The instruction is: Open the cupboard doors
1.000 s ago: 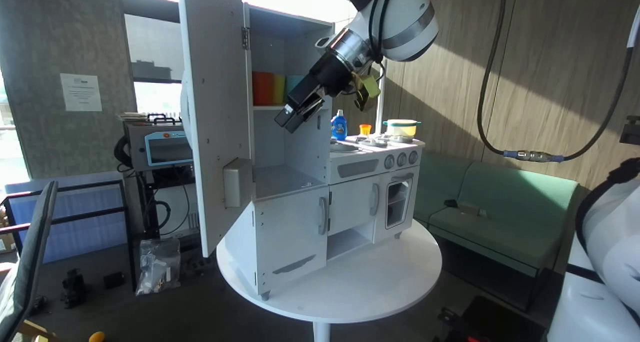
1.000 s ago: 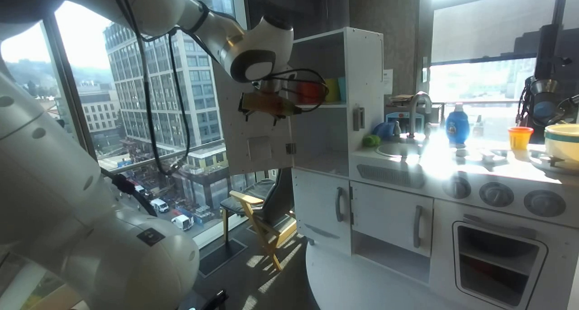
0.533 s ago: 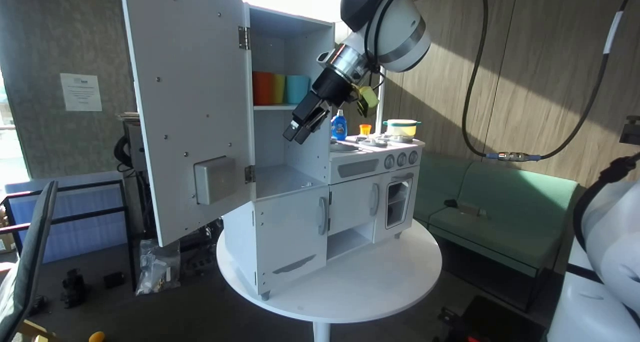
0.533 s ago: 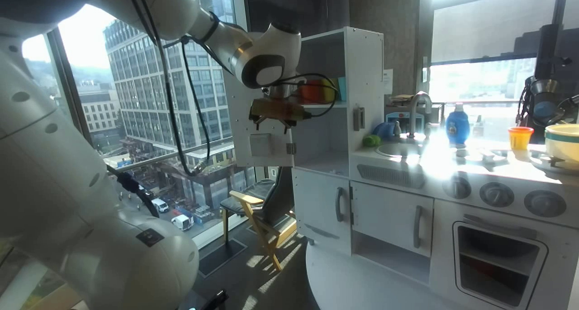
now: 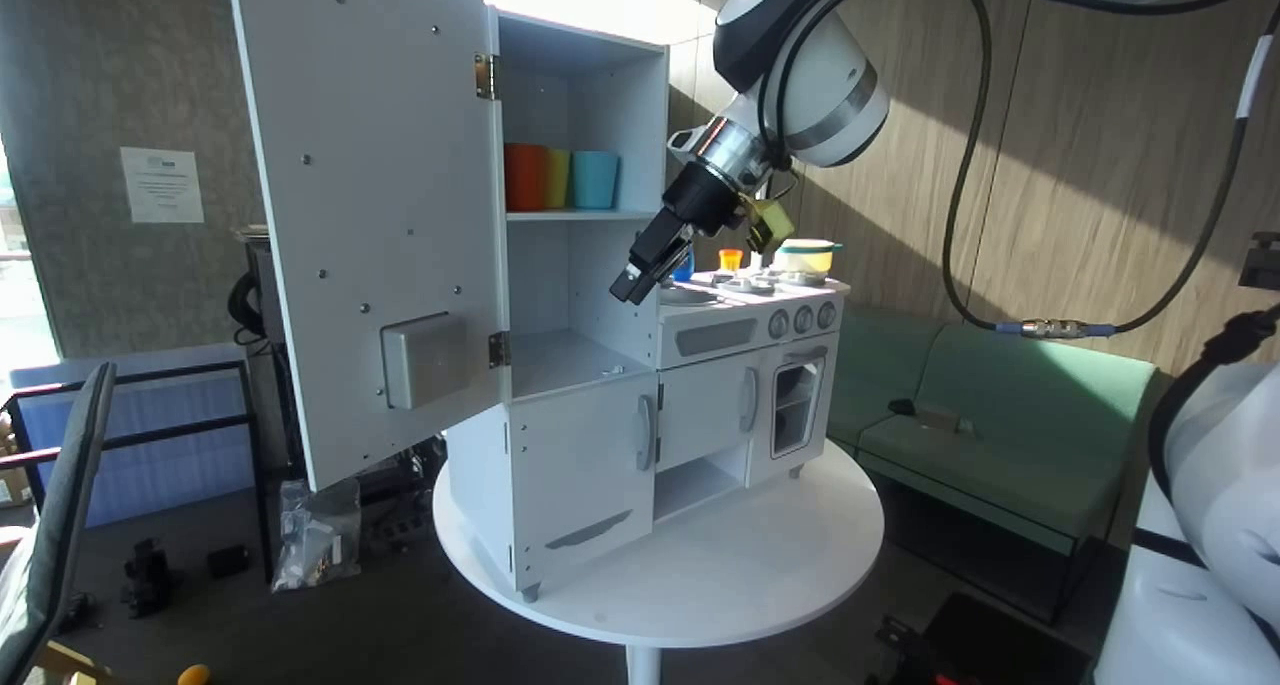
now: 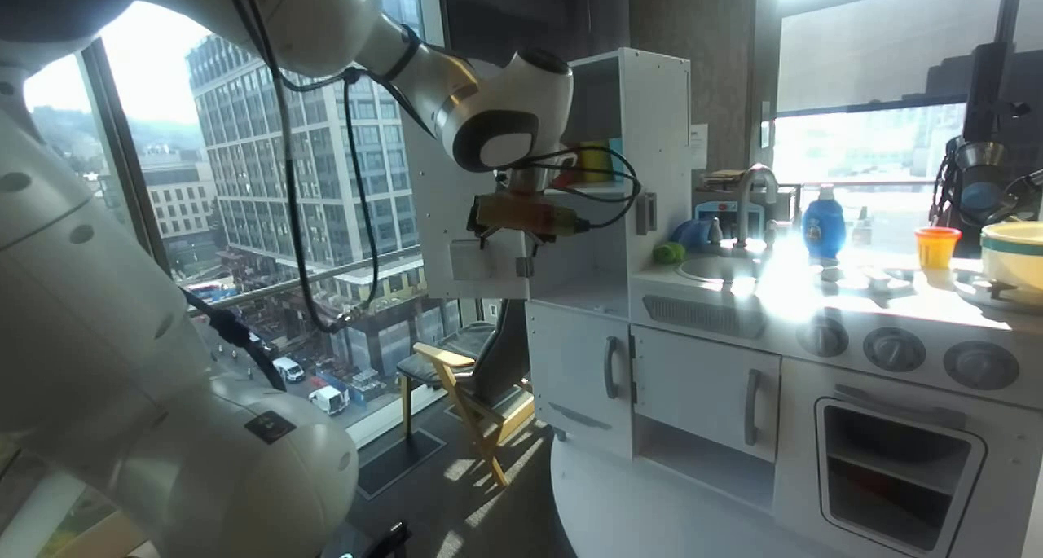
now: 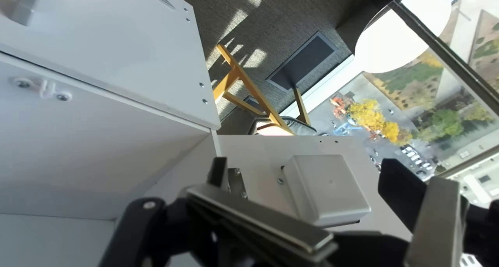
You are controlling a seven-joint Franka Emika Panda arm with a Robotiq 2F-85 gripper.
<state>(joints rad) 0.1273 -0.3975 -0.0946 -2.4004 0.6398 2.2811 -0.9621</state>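
White tall cupboard door (image 5: 370,195) swung wide, between nine and ten o'clock from the gripper (image 5: 630,283) in an exterior view, well apart, fingers (image 7: 434,220) spread in the wrist view, lower door (image 5: 580,450) closed around half past six, smaller door (image 5: 703,415) closed at five o'clock

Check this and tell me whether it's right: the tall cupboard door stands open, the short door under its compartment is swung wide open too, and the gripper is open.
Not quite: the short door is shut, as both exterior views show. The rest holds: the tall cupboard door stands open, and the gripper is open.
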